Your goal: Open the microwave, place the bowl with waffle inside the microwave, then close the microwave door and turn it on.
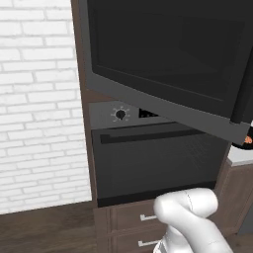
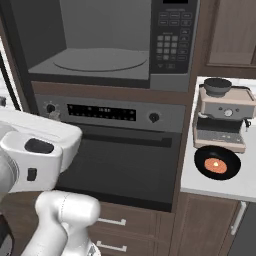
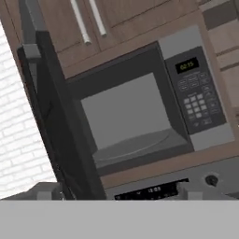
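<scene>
While the gripper (image 3: 123, 195) looks up from below with its two fingertips (image 3: 47, 191) spread wide and holding nothing, the microwave door (image 3: 51, 116) stands swung open just ahead to its left. Beyond it, straight ahead, the microwave (image 3: 186, 44) shows its grey cavity and round turntable (image 3: 135, 144), with the keypad (image 3: 198, 100) to the right. Well off to the gripper's right, the bowl (image 2: 217, 163) with waffle sits on the counter (image 2: 220, 189), in front of a coffee machine (image 2: 222, 120).
</scene>
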